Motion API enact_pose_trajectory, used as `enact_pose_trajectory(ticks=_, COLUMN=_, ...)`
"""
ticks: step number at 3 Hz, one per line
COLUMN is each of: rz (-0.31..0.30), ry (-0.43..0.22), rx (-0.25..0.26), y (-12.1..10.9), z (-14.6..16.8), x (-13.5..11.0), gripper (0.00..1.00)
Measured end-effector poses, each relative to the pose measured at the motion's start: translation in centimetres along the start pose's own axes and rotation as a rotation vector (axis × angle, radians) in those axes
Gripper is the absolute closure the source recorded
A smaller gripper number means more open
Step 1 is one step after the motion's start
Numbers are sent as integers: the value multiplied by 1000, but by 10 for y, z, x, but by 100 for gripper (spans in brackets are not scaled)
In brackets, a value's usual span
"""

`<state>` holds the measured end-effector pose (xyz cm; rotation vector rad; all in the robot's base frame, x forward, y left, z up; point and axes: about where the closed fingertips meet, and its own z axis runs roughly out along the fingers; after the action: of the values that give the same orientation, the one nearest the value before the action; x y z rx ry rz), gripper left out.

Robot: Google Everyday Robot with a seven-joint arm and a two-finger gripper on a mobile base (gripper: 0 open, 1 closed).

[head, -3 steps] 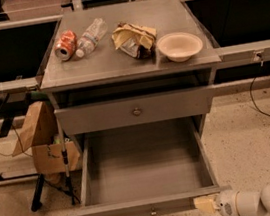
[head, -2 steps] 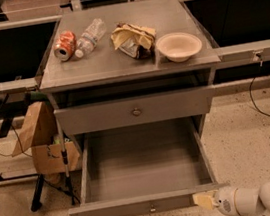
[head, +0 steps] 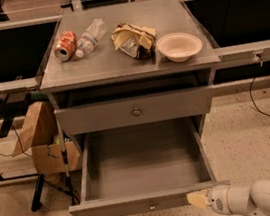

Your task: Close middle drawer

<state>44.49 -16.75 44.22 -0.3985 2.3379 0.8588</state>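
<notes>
Camera view looks down on a grey cabinet from the front; at far left, on the floor beside it, a brown paper bag leans over a cardboard box; on the cabinet top, from the left, lie a red can on its side, a clear bottle on its side just beside the can, a crumpled bag, and a pale bowl upright near the right edge; below the top, the upper drawer is shut, its knob at centre; under it the middle drawer stands pulled far out, its grey floor bare, its low front panel nearest the camera with a small knob at centre; at lower right the gripper comes in from the right on a white arm, its tan tip touching the right end of the front panel; whether it is open or closed I cannot tell, and it grasps nothing visible.
</notes>
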Motion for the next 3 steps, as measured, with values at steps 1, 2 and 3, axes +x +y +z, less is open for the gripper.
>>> enact_pose_trajectory(ticks=1, rz=-6, ry=-7, rx=-7, y=2, z=8, x=2, gripper=100)
enact_pose_trajectory(ticks=2, rz=-4, ry=-11, rx=-8, y=2, z=11, x=4, gripper=100)
enact_pose_trajectory(ticks=3, rz=-6, ry=-25, rx=-12, y=5, z=16, x=1, gripper=100)
